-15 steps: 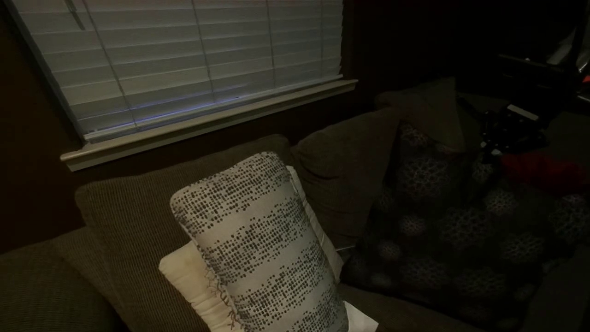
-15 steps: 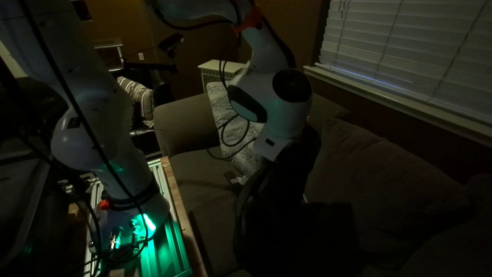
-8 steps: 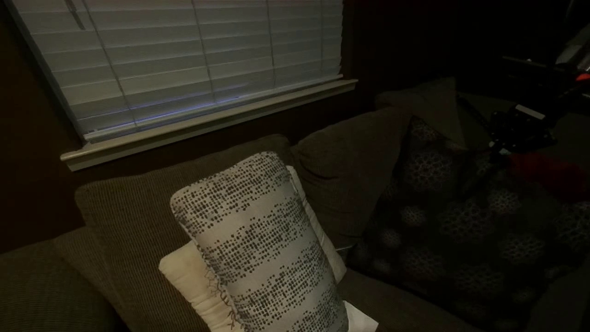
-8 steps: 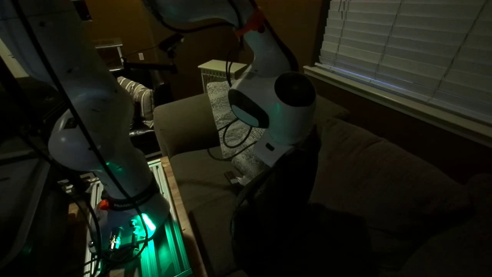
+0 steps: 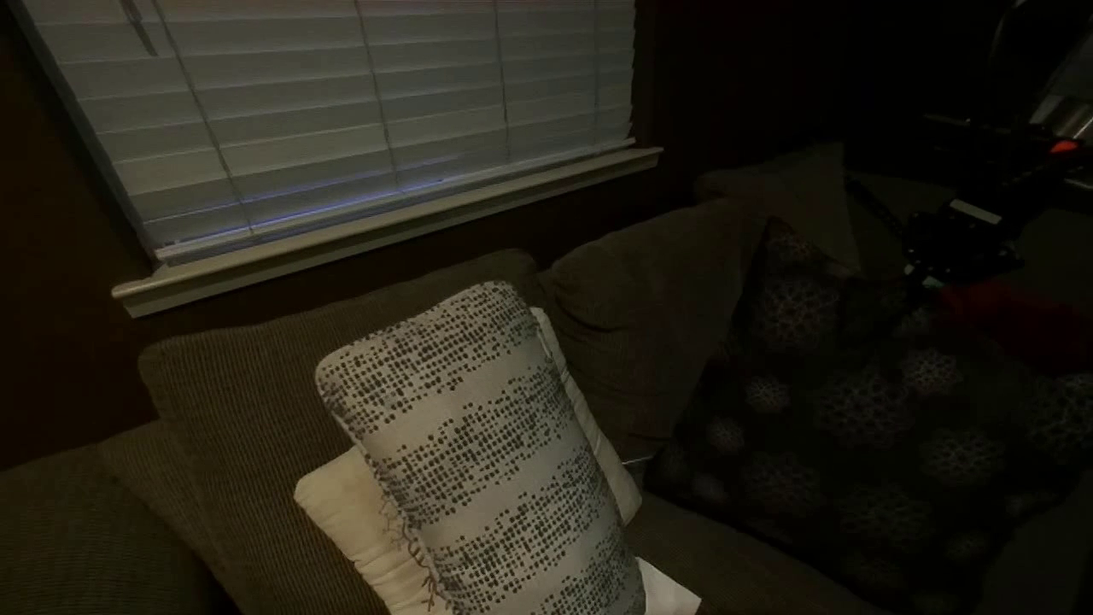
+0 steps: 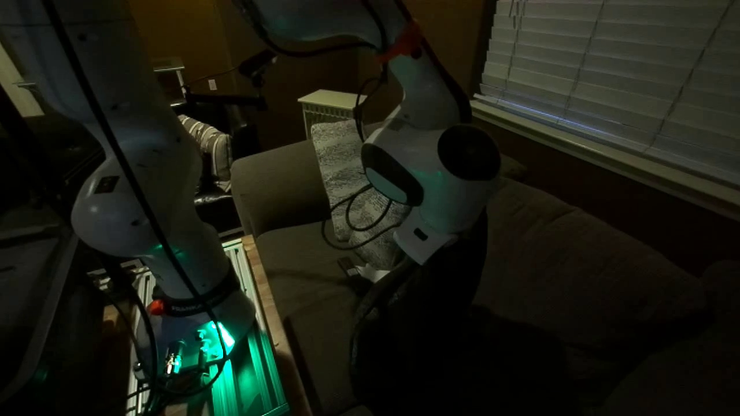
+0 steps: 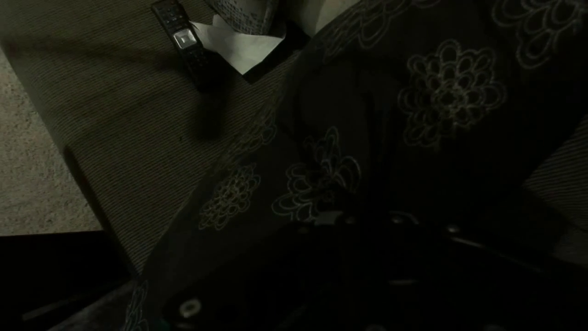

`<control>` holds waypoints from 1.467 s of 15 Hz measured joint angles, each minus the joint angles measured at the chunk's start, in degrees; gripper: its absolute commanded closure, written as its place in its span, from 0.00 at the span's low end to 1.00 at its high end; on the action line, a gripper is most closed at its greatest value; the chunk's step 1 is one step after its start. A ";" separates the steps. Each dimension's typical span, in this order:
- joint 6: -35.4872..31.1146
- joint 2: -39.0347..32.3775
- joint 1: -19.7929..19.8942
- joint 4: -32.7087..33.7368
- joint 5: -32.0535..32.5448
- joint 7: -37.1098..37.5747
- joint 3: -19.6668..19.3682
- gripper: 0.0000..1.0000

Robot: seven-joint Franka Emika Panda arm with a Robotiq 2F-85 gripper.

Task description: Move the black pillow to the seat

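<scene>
Gripper (image 7: 351,215): jaws closed, pinching a fold of the black pillow (image 7: 445,105), pale flower motifs. Pillow tilted over the seat (image 7: 133,119), near a remote control (image 7: 183,42); whether it touches the seat cannot be told.

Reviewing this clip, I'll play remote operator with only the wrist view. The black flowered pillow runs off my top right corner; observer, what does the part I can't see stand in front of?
Observer: In an exterior view, a corner of the black pillow hides part of a back cushion; whether they touch, I can't tell.
Operator: Where is that speckled pillow, cut off by my top edge?
Observer: Near the sofa's armrest, as an exterior view shows.
Operator: Anything lit up outside my frame?
Observer: Yes, a light on the robot's base glows green.
</scene>
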State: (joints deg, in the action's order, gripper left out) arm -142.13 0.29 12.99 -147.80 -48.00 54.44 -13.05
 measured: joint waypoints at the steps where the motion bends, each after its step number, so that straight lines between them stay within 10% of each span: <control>1: 0.73 -0.82 0.14 0.79 0.01 -0.37 -0.28 0.99; 3: 2.18 -2.50 0.41 2.37 0.01 -0.94 -0.81 0.68; 14: 6.21 -5.36 0.93 7.48 4.57 -0.92 -2.82 0.02; 22: 6.21 -3.78 0.39 8.18 8.03 -0.83 -2.46 0.00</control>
State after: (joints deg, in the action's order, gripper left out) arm -135.92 -3.49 13.37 -139.62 -39.97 53.61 -15.51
